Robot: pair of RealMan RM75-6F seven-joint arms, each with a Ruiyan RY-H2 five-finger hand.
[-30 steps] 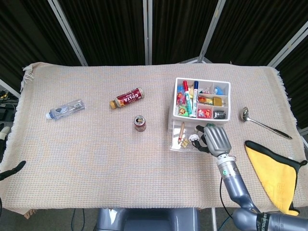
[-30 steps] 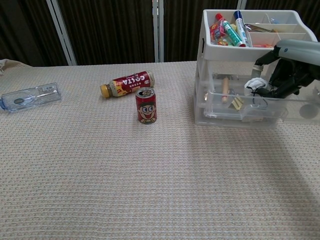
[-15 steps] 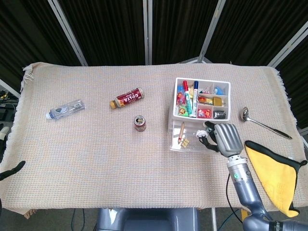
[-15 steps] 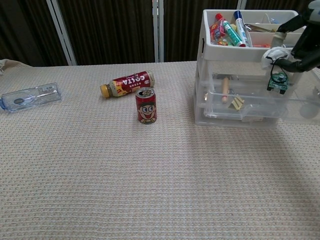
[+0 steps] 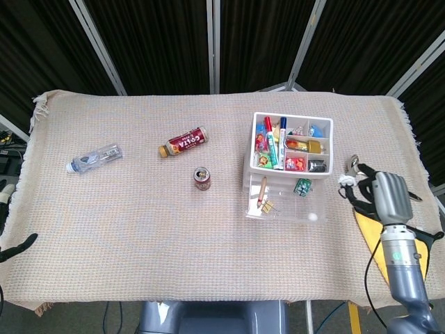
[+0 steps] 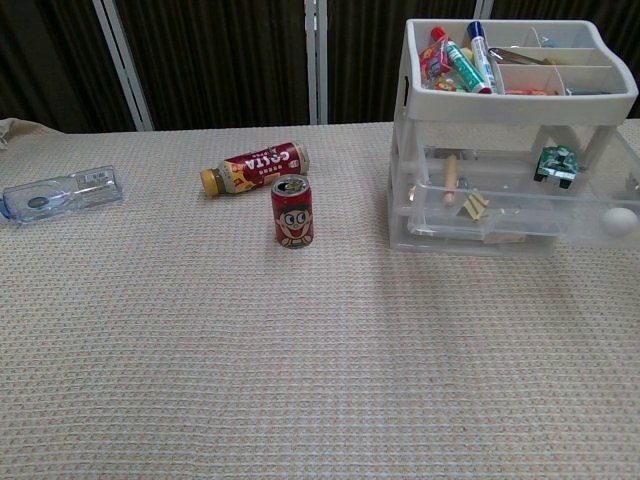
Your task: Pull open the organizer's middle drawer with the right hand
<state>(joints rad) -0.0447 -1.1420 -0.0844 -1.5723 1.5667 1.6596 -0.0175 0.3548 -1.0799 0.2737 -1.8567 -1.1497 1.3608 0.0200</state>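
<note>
The white organizer (image 5: 292,147) (image 6: 505,100) stands at the right of the table, its top tray full of pens and small items. Its clear middle drawer (image 5: 281,203) (image 6: 520,205) juts out toward me, white knob (image 5: 314,216) (image 6: 620,221) at its front. Inside lie a wooden stick, yellow clips and a small green item (image 5: 302,186) (image 6: 556,164). My right hand (image 5: 377,195) hovers right of the organizer, apart from the drawer, fingers nearly closed and holding a small white item; the chest view does not show it. Only a dark sliver of my left hand (image 5: 17,245) shows at the left edge.
A metal spoon (image 5: 389,186) and a yellow cloth (image 5: 400,254) lie by my right hand. A red can (image 5: 201,177) (image 6: 292,211) stands left of the organizer, with a brown bottle (image 5: 183,142) (image 6: 252,166) lying behind it. A clear bottle (image 5: 94,158) (image 6: 60,191) lies far left.
My right hand has taken the white item out of the drawer and swung right, away from the organizer. The green item still lies in the drawer. The drawer stays pulled out.
</note>
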